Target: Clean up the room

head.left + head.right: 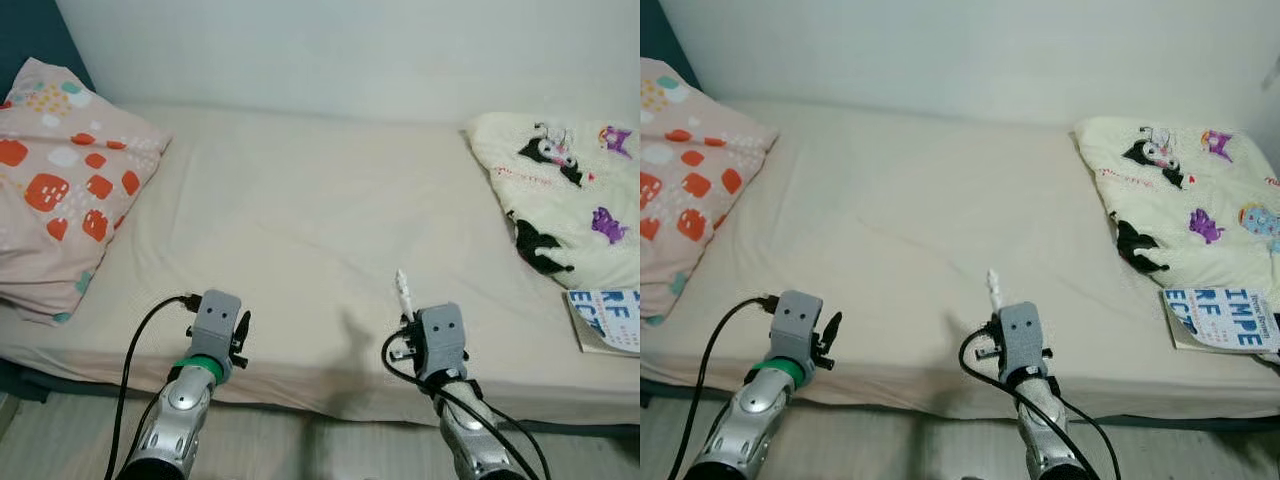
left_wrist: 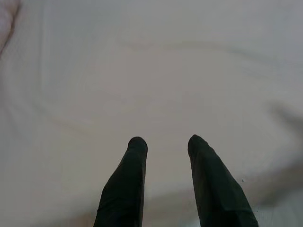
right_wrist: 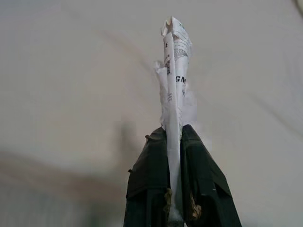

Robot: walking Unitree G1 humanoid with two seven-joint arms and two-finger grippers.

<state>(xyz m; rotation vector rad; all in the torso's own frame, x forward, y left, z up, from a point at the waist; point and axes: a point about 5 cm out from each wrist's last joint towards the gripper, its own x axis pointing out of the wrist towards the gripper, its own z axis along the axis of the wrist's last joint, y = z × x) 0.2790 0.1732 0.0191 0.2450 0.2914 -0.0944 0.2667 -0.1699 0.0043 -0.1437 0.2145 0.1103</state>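
A wide bed with a smooth cream sheet (image 1: pixel 300 220) spans the head views from side to side. At ten o'clock on it lies a pink pillow printed with red and white blotches (image 1: pixel 60 190); at two o'clock sits a folded cream blanket with black and purple cartoon figures (image 1: pixel 565 190), and at four o'clock, touching the blanket's near edge, a magazine with blue block lettering (image 1: pixel 1225 318) rests on the sheet.

Both arms reach over the bed's near edge. The left hand (image 2: pixel 165 144) is at seven o'clock, its two black fingers parted with sheet visible between them, holding nothing.

The right hand (image 3: pixel 174 142) is at five o'clock, fingers pressed together on a thin crumpled strip of white printed paper (image 3: pixel 174 71). The strip's long axis runs straight on from the fingers, its free end pointing to twelve o'clock over the bare middle of the bed.

That scrap is probably the rubbish being cleared. Since it juts out ahead of the right hand, that arm would lead it tip-first to wherever it is dropped. The magazine lies nearer the right arm than the left.
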